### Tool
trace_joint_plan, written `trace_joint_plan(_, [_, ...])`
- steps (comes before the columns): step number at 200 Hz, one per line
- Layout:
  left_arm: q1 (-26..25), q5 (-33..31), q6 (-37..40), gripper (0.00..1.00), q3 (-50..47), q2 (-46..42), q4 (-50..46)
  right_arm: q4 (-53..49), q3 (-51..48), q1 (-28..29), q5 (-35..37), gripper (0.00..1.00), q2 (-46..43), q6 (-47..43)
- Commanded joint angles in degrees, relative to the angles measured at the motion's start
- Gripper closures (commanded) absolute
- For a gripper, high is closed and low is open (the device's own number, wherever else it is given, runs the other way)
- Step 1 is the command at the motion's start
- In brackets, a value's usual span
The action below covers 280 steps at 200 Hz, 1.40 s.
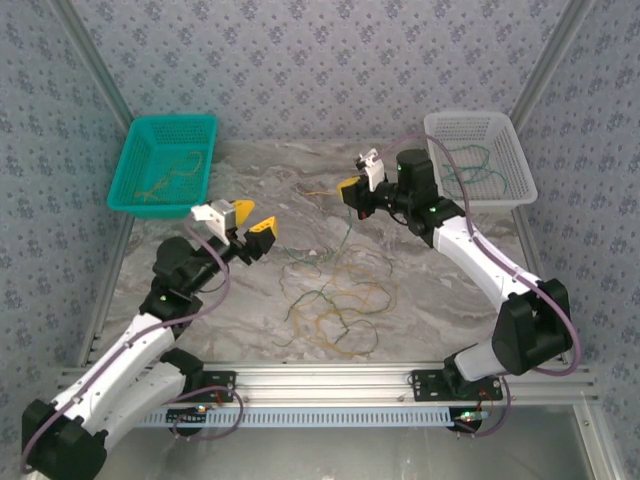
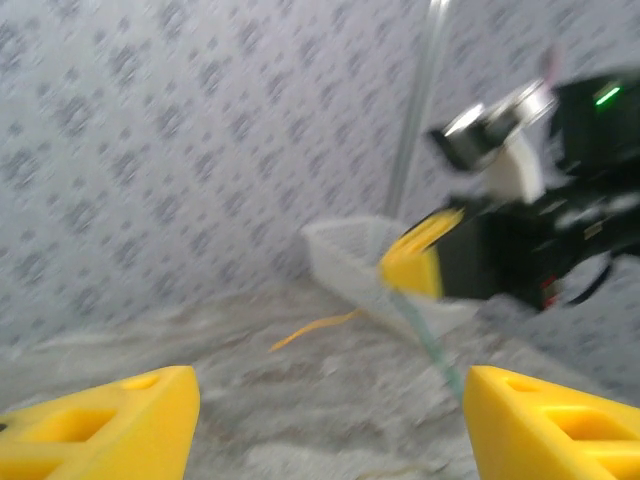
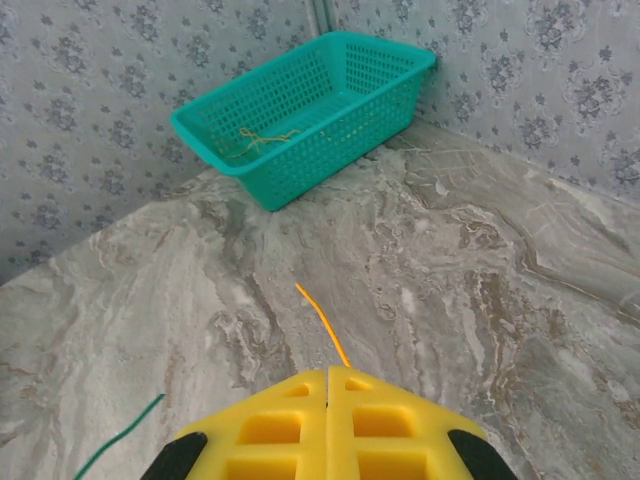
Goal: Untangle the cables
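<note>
A loose tangle of green and orange-tan cables (image 1: 335, 300) lies on the marble table between the arms. My right gripper (image 1: 347, 188) hovers behind the tangle, shut on an orange cable (image 3: 322, 318) whose short free end pokes out past the fingertips (image 3: 300, 385). A green cable (image 1: 346, 232) trails down from the same jaws to the pile. It appears as a blurred green strand (image 2: 428, 340) in the left wrist view. My left gripper (image 1: 255, 220) is raised at the left of the tangle, open, with nothing between its yellow fingers (image 2: 130, 420).
A teal basket (image 1: 140, 150) at the back left holds orange-tan cables (image 1: 165, 180). A white basket (image 1: 505, 135) at the back right holds green cables (image 1: 468, 165). Patterned walls close the back and both sides. An aluminium rail (image 1: 320, 385) runs along the near edge.
</note>
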Motion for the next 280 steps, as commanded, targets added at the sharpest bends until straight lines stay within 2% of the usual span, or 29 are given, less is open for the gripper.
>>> trace_joint_plan(1, [0.2,6.4,-4.6,0.27,3.2,-1.9,1.8,3.9,-0.4,0.2,0.9,1.00,-1.5,-1.6])
trace_joint_plan(9, [0.3,4.3,-5.3,0.21,2.7,-1.4,1.5,4.6,-0.9,0.5,-0.7,1.00,-1.7,-2.1])
trace_joint_plan(26, [1.5,3.6,-6.8,0.15,3.4,2.5,0.6,6.0,-2.1,1.6,-1.8,1.00,-2.3,-4.0])
trace_joint_plan(47, [3.8,5.0,-11.4,0.11,4.2,10.8,6.3,7.0,-2.1,1.6,-4.4,1.00,-1.8,-2.8])
trace_joint_plan(79, [5.6,10.2,-13.4,0.09,7.4,22.3,15.3,7.4,-2.4,2.5,-11.1,1.00,-2.0,-2.9])
trace_joint_plan(122, [6.9,12.8,-12.7,0.08,11.3,32.1,19.2,9.1,-3.3,3.7,-15.2,1.00,-2.9,-1.6])
trace_joint_plan(147, [6.7,15.3,-13.3,0.05,12.0,35.0,23.7,8.6,-3.0,4.3,-15.8,1.00,-2.5,-1.7])
trace_joint_plan(172, [6.3,18.9,-15.3,0.07,13.9,38.5,26.2,9.8,-2.2,5.1,-15.7,1.00,-1.5,-0.7])
trace_joint_plan(199, [5.6,20.0,-14.6,0.09,14.8,41.1,25.4,10.8,-1.3,5.7,-14.6,1.00,-0.9,-0.2])
trace_joint_plan(232, [3.7,22.0,-13.0,0.22,16.0,43.1,24.6,10.8,-0.7,5.9,-12.6,1.00,-0.9,-0.3])
trace_joint_plan(246, [2.9,22.4,-12.3,0.36,16.4,43.7,24.1,11.2,-0.8,5.9,-11.5,1.00,-1.0,0.0])
trace_joint_plan(258, [2.5,23.0,-12.9,0.52,16.8,44.6,24.3,11.9,-0.9,5.9,-10.2,1.00,-1.1,0.5])
trace_joint_plan(270, [2.5,23.5,-14.0,0.56,16.8,45.5,25.7,12.3,-0.9,5.9,-9.1,1.00,-1.2,0.9])
trace_joint_plan(280, [2.5,23.8,-15.4,0.66,16.5,46.1,27.7,12.6,-0.9,5.9,-8.3,1.00,-1.2,0.9])
